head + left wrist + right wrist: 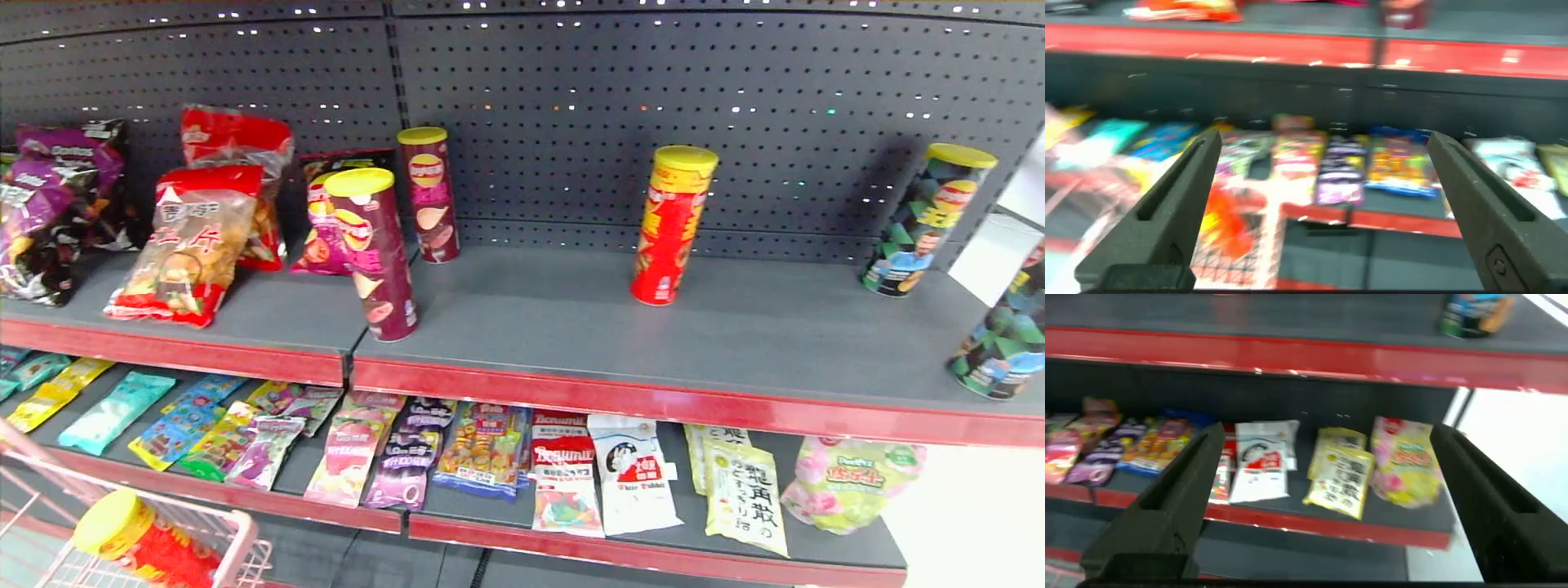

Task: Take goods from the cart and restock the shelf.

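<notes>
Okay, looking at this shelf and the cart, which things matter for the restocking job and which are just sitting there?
For the job: pink cart; red can in the cart; upper shelf; left gripper and right gripper, both open.
Just there: maroon cans; standing red can; patterned cans; chip bags; flat packets on the lower shelf.

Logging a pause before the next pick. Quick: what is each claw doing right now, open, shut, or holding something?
Left claw: open, holding nothing.
Right claw: open, holding nothing.
</notes>
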Controlling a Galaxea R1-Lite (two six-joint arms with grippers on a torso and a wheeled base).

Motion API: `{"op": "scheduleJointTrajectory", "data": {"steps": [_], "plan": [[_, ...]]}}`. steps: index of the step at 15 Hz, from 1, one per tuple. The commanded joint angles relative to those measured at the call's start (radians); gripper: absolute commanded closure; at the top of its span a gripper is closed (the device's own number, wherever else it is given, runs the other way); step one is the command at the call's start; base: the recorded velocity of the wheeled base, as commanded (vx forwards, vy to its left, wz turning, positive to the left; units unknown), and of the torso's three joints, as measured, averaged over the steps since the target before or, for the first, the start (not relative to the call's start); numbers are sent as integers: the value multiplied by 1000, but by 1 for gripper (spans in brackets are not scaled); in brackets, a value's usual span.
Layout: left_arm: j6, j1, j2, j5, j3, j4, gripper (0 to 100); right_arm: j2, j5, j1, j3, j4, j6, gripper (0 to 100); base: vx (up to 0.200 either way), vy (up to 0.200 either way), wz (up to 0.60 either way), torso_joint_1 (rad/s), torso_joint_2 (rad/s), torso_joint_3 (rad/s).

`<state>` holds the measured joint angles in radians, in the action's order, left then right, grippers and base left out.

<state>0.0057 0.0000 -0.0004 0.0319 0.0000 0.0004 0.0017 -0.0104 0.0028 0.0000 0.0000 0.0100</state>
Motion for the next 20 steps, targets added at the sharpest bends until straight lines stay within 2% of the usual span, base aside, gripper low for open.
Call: {"op": "scheduleJointTrajectory", "data": {"steps": [1, 12, 17, 20], "plan": [[0, 0, 0, 0, 0, 0, 0, 0, 0, 0, 0, 0, 1, 0, 0, 0, 600, -2, -2, 2], [0, 0, 0, 0, 0, 0, 0, 0, 0, 0, 0, -2, -4, 0, 0, 0, 600, 3, 1, 3], [-1, 0, 0, 0, 0, 0, 0, 0, 3, 0, 0, 0, -7, 0, 0, 0, 0, -13, 20, 14], [0, 0, 0, 0, 0, 0, 0, 0, 3, 0, 0, 0, -7, 0, 0, 0, 0, -136, 336, 193]]}}
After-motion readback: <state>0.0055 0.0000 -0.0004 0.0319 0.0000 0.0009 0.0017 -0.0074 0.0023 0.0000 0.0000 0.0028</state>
